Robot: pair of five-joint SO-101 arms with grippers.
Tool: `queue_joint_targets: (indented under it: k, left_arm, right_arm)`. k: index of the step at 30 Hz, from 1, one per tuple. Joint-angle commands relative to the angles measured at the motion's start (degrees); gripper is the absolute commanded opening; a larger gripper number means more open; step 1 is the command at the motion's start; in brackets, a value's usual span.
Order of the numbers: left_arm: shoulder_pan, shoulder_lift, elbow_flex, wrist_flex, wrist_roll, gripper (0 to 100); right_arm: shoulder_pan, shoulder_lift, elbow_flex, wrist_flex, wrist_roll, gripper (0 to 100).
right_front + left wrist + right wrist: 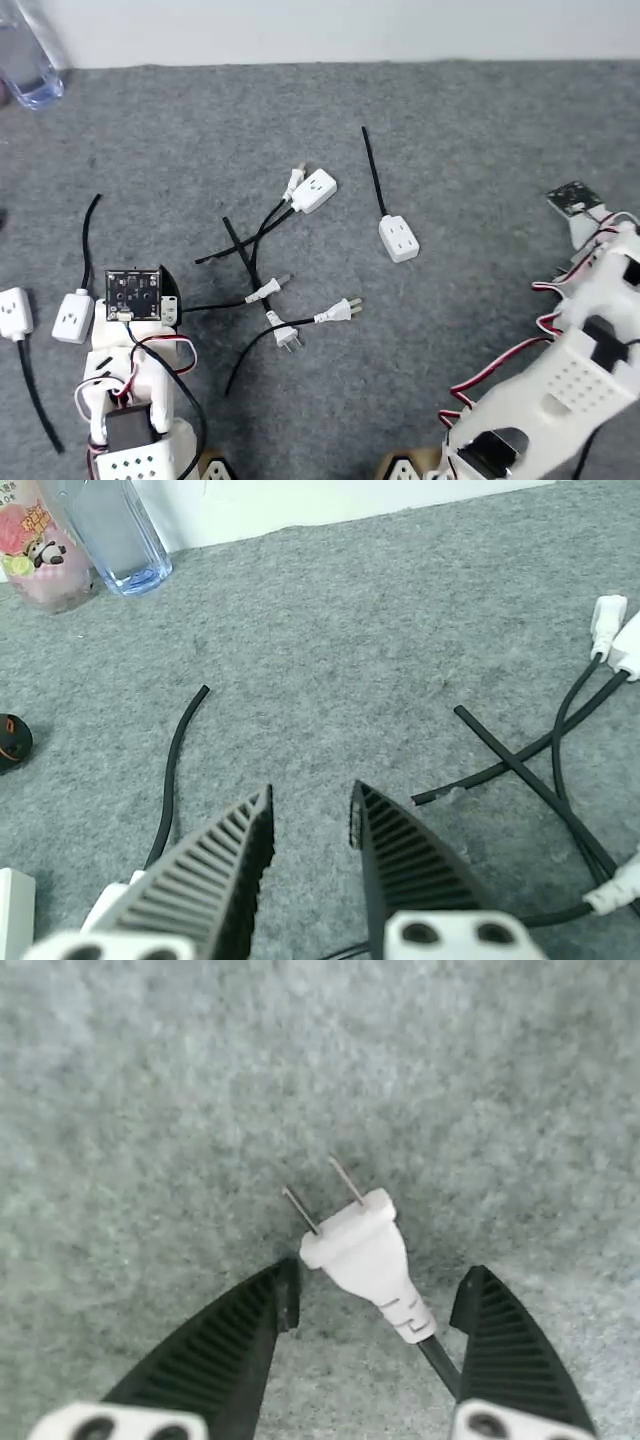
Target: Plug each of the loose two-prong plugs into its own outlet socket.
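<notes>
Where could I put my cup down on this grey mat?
Along the far wall, the grey mat is bare from the clear bottle rightward. Also bare: between the lone outlet socket and the right arm. Crowded: the middle tangle of cords and plugs.

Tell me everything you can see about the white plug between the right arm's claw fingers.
The white moulded-plastic two-prong plug lies flat on the grey carpet, its two thin metal prongs pointing away from the right claw. Its body narrows to a ribbed collar, where a black cable leaves it. It sits loose between the claw's open fingers, not clamped.
</notes>
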Motion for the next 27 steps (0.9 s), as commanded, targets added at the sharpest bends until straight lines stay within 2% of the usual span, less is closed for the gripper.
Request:
queue_joint_targets:
  k: [1, 5, 10, 11, 13, 16, 23, 25, 27]
  left_arm:
    - [0.35, 0.26, -0.31, -0.53, -0.97, 12]
    - [0.35, 0.26, -0.31, -0.53, -0.97, 12]
    - [0.35, 0.26, -0.31, -0.53, -0.97, 12]
    - [0.35, 0.26, -0.31, -0.53, -0.97, 12]
    - [0.35, 0.26, -0.31, -0.44, -0.97, 12]
    - [0.44, 0.26, -0.31, 0.18, -1.05, 12]
    - [0.44, 0.26, -0.31, 0.18, -1.05, 12]
    - [0.44, 0.26, -0.31, 0.18, -1.05, 12]
    - [0.44, 0.26, -0.31, 0.18, -1.05, 12]
  right_arm:
    - [-0.66, -0.13, -2.02, 0.48, -0.62, 25.2]
    - [-0.75, -0.13, -2.11, 0.57, -0.53, 22.9]
    - [-2.33, -0.04, -2.02, 0.92, -0.62, 0.9]
    - [-2.95, -0.04, -2.02, 0.92, -0.62, 0.4]
    - [-3.82, -0.04, -2.02, 0.92, -0.62, 3.4]
    - [-5.76, -0.13, -2.37, 0.48, -1.49, 0.6]
    - [-10.95, -0.04, -6.95, 0.92, -12.48, 2.0]
    - [-11.03, -0.13, -7.03, 1.01, -14.51, 6.8]
    - [-10.77, -0.13, -7.03, 1.01, -14.95, 16.2]
